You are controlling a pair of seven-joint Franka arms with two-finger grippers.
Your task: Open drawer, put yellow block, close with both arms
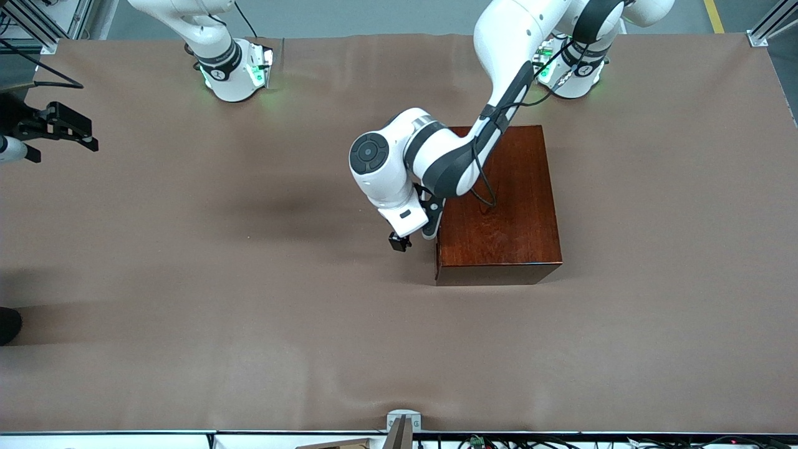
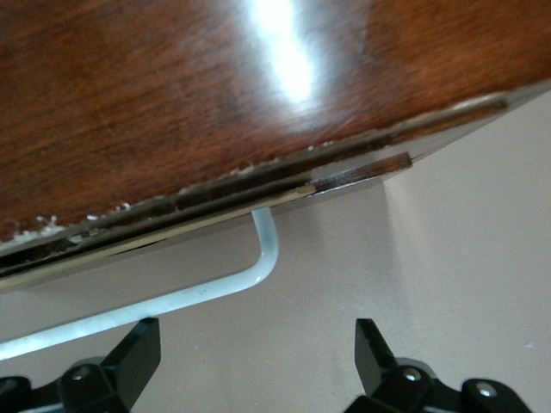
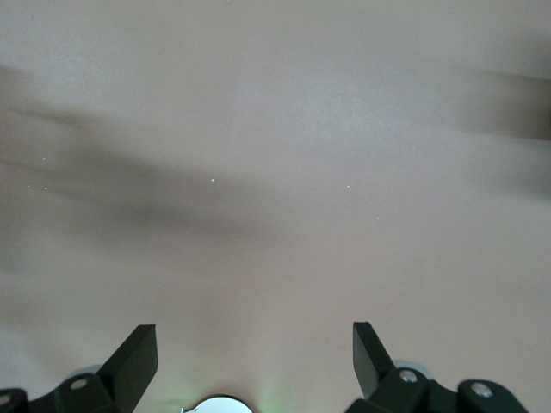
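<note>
My left gripper (image 2: 258, 361), jaws wide and empty, hangs at the drawer (image 2: 362, 175) front, facing the white handle (image 2: 198, 297), whose bar runs across my jaw gap. Drawer shut in its glossy mahogany box (image 1: 505, 206) mid-desk. Right gripper (image 1: 59, 128) waits open over the desk's (image 1: 249, 349) right-arm end. Yellow block not visible.

We find the wooden box (image 1: 502, 206) on the table (image 1: 249, 324), toward the left arm's end and close to that arm's base. The left arm reaches over the box top, and the left gripper (image 2: 258, 366) hangs beside the face turned toward the right arm's end, at the drawer (image 2: 362, 175) front. The handle (image 2: 185, 297) stands out from that front, just ahead of the spread fingers (image 2: 138, 353). The right gripper (image 3: 254, 361) waits over bare table at the right arm's end, well apart from the box.
</note>
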